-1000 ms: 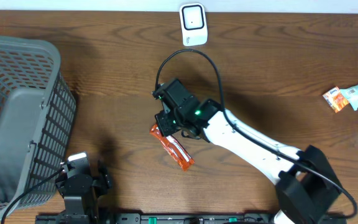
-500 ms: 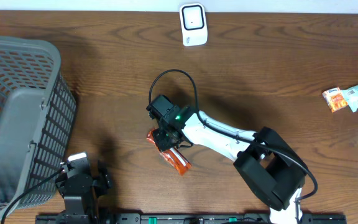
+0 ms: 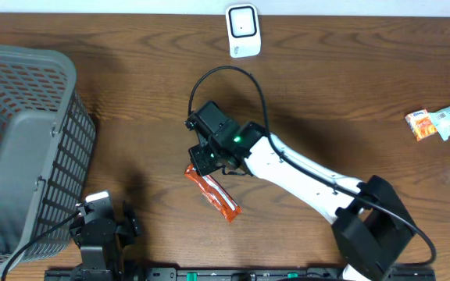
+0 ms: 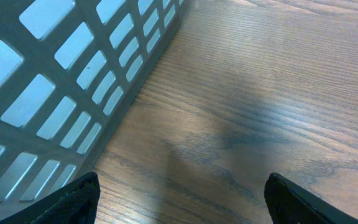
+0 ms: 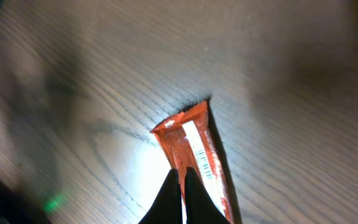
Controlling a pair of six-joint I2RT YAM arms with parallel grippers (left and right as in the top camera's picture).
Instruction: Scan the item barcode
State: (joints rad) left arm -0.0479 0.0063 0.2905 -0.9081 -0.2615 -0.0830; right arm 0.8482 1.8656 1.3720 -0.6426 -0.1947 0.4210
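Seen from above, a dark wooden table holds a white scanner at the top centre of the frame and a grey basket along the left edge. The white arm reaches in from the lower right, and its right gripper sits near the middle, over the upper end of an orange snack packet that slants toward the lower right. In the right wrist view the fingers are pressed fully together above the packet, which lies on the table, not held. This probably leaves its white barcode strip uncovered and facing up for the scanner, which is well apart from it. The left gripper, in the lower left beside the basket, has its fingers spread wide and holds nothing, apparently parked out of the way. A few loose packets lie at the right edge.
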